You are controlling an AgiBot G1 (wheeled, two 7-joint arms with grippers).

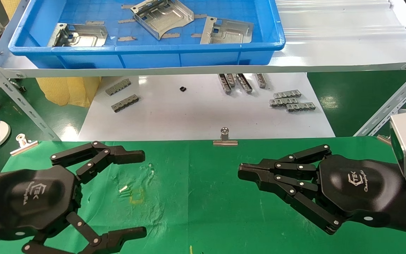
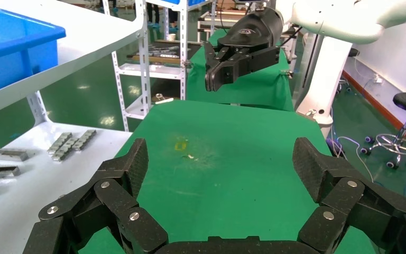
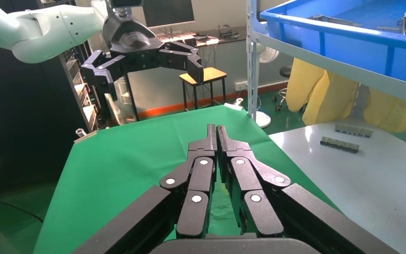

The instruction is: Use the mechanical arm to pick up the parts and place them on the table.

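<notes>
Up on the shelf in the head view, we've got the blue tray (image 1: 146, 53) with three parts lying loose in it: one at its left end (image 1: 79, 35), one tilted in the middle (image 1: 162, 16) and one toward the right (image 1: 226, 31), with thin grey strips (image 1: 127, 38) scattered between them. Under the shelf sits a white board (image 1: 196, 113) with little ridged bars (image 1: 122, 103) in small groups. Closest to us is the green surface (image 1: 206, 204), creased around a small yellow mark (image 1: 136, 197), and a binder clip (image 1: 225, 139) sits on its far edge. Our left gripper (image 1: 145, 194) hovers over the surface's left side with its jaws spread wide and nothing between them. Our right gripper (image 1: 245, 171) hovers over the right side, jaws pressed together, also empty.

From the left wrist view, we see the two spread fingers (image 2: 132, 169) framing bare green cloth (image 2: 232, 174), the yellow mark (image 2: 181, 145) just ahead, and the right gripper (image 2: 217, 79) hanging in the air farther off.

From the right wrist view, its own fingers (image 3: 206, 159) sit tight against each other over the cloth (image 3: 121, 169), while the left gripper (image 3: 142, 66) hangs spread open across from it. The tray (image 3: 349, 37) shows on its shelf, and all parts we can see are up there, none on the surface.
</notes>
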